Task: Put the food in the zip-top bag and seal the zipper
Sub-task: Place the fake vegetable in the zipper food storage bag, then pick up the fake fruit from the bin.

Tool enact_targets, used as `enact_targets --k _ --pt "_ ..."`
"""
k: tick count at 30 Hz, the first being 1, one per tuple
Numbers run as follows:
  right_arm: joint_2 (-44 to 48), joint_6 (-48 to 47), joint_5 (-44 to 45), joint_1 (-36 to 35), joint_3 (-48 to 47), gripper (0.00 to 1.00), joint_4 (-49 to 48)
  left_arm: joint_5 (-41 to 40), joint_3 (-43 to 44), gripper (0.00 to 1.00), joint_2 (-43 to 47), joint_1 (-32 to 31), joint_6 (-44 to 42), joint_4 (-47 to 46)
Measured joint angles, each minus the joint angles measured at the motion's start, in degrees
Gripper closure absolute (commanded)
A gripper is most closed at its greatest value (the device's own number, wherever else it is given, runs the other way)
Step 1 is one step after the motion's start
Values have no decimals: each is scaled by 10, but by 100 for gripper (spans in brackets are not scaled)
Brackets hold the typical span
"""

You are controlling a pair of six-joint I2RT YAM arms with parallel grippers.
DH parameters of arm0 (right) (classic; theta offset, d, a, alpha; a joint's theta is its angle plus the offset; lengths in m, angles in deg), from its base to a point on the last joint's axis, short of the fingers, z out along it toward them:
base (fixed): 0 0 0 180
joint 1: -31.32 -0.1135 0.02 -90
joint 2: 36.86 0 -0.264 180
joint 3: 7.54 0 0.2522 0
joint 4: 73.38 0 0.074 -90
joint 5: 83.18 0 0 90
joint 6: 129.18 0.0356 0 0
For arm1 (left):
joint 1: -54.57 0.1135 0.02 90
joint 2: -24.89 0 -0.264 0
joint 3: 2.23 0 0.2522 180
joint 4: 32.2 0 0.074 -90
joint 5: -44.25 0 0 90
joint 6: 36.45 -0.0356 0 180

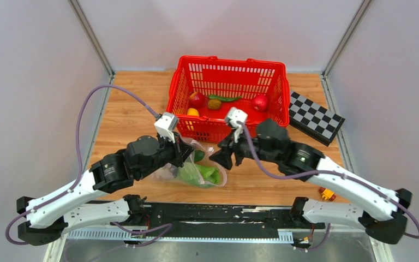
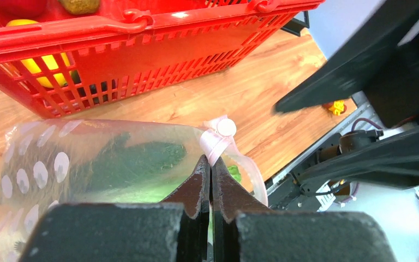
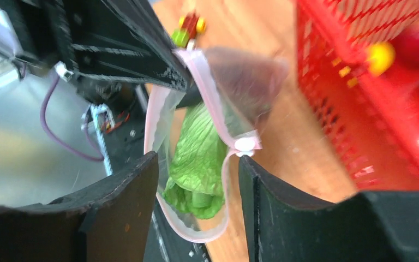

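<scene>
Left gripper [image 2: 211, 166] clamped shut on zip-top bag [image 2: 87, 158] rim, near table [image 1: 131, 109] front edge. Right gripper [image 3: 197, 159] held open at zipper [image 3: 245, 144]

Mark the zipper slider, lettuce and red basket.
zipper slider [image 2: 226, 127]: left wrist view, its round white face.
lettuce [image 3: 199, 158]: right wrist view, middle of the leaf.
red basket [image 1: 234, 60]: top external view, far rim.

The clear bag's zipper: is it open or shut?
Open. In the right wrist view the zipper has its two pink strips spread apart, with the lettuce showing between them.
</scene>
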Motion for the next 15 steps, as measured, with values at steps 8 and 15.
enact_targets --k 8,15 --pt "67 -53 209 28 -44 10 -14 -4 -1 99 2 0 1 0" --pt "-100 -74 295 184 -181 6 37 -2 -9 98 10 0 3 -1"
